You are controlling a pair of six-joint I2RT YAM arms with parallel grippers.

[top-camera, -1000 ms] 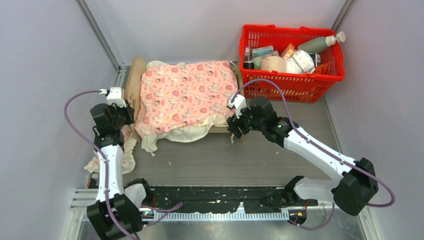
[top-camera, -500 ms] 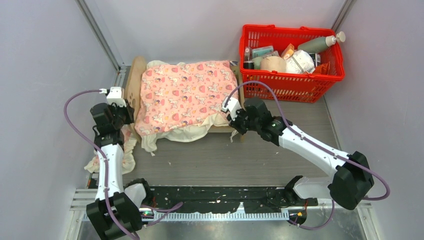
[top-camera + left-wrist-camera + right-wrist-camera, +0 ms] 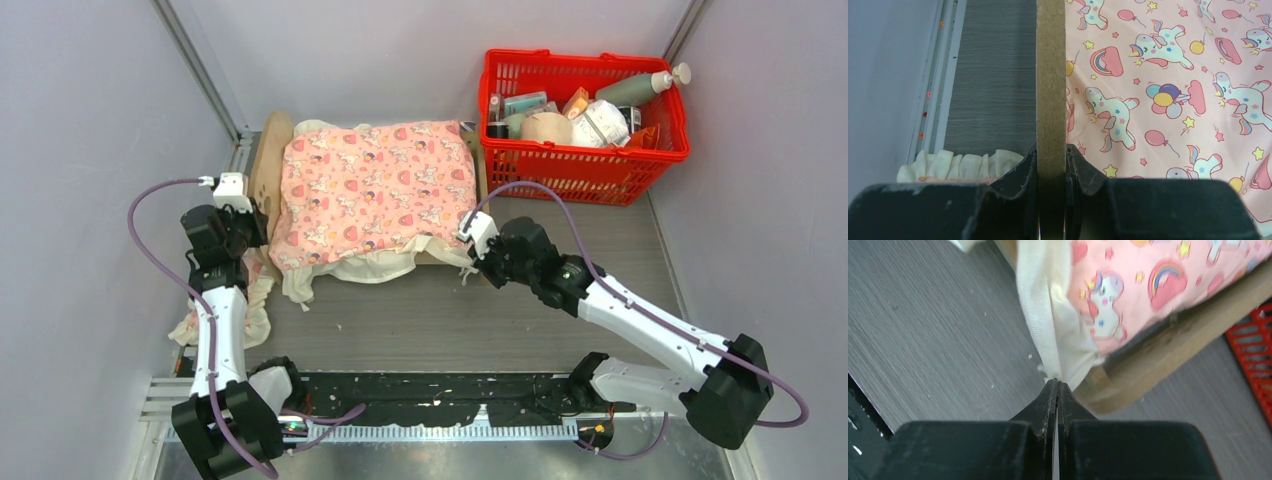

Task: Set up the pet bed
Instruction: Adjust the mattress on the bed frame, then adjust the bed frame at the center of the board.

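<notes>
change: a second back my right pincer [image 3: 1057,385] stood spread off the bed's foot corner. now it is pressed together on the cream frill of the pink unicorn-print blanket [image 3: 370,190], caught right at the tips, and has drawn a touch toward 5 o'clock. reads to me as a grip made for tugging the blanket square or peeling it back; cannot say which.

my left pincer [image 3: 1051,156]: unchanged, pinching the edge of the arched plywood headboard [image 3: 1050,75], one finger on each face. steadying the frame, i judge.

small light plywood pet bed [image 3: 268,160]: sits at 11 o'clock on the grey wood-grain table [image 3: 420,310], head toward 9, foot just beside the red plastic basket [image 3: 585,172] at 1 o'clock. blanket covers nearly all of it, cream hem spilling over the near side. mattress hidden, paw cutout in sight.

small pink cream-frilled pillow [image 3: 257,295] lies off the bed at 8 o'clock, by my left arm. not yet placed.
</notes>
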